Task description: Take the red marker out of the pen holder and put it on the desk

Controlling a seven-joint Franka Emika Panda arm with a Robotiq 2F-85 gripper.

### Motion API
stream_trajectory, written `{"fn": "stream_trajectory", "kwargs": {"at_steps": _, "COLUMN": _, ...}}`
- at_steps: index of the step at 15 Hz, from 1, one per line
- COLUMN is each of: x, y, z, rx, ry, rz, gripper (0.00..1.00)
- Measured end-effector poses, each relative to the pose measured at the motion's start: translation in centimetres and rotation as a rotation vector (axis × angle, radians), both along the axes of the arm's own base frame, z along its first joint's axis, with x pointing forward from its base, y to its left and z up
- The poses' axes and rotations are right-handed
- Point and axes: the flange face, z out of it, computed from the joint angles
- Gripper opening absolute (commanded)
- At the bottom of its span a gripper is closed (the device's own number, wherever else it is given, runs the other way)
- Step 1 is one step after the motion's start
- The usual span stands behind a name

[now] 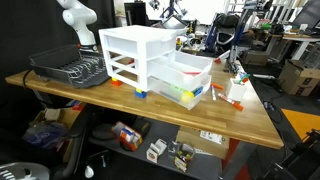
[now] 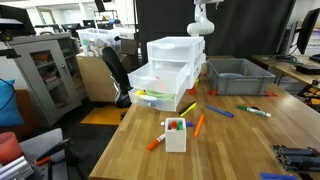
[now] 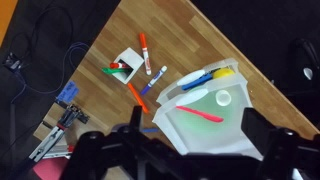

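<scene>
The small white pen holder (image 3: 127, 65) stands on the light-brown desk (image 3: 190, 35); it shows in both exterior views (image 1: 236, 90) (image 2: 175, 136). A red marker (image 3: 120, 69) and a green one lie in its top; only part of the red marker shows. My gripper (image 3: 195, 140) is open and empty, high above the open drawer of the white drawer unit (image 3: 210, 115), well away from the holder. The gripper's fingers show in neither exterior view.
An orange-red marker with a white band (image 3: 145, 50), an orange marker (image 3: 137, 97) and a blue pen (image 3: 158, 74) lie on the desk by the holder. The open drawer holds an all-red stick (image 3: 200, 113). A black rack (image 1: 70, 68) and a grey bin (image 2: 240, 76) stand beyond the drawer unit.
</scene>
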Motion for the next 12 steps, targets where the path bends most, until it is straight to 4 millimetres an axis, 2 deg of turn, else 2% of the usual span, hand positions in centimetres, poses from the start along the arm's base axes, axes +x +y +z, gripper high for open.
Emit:
{"fn": "stream_trajectory", "kwargs": {"at_steps": 3, "x": 0.0, "y": -0.1, "z": -0.1, "rx": 0.000, "ry": -0.002, "rz": -0.017, "gripper": 1.00}}
{"fn": "stream_trajectory", "kwargs": {"at_steps": 6, "x": 0.3, "y": -1.3, "z": -1.3, "rx": -0.025, "ry": -0.010, "rz": -0.141, "gripper": 1.00}}
{"fn": "stream_trajectory", "kwargs": {"at_steps": 9, "x": 0.5, "y": -3.6, "z": -4.0, "rx": -0.073, "ry": -0.012, "rz": -0.313, "gripper": 1.00}}
{"fn": "stream_trajectory", "kwargs": {"at_steps": 12, "x": 0.8, "y": -6.3, "z": -7.8, "rx": -0.144, "ry": -0.008, "rz": -0.491, "gripper": 1.00}}
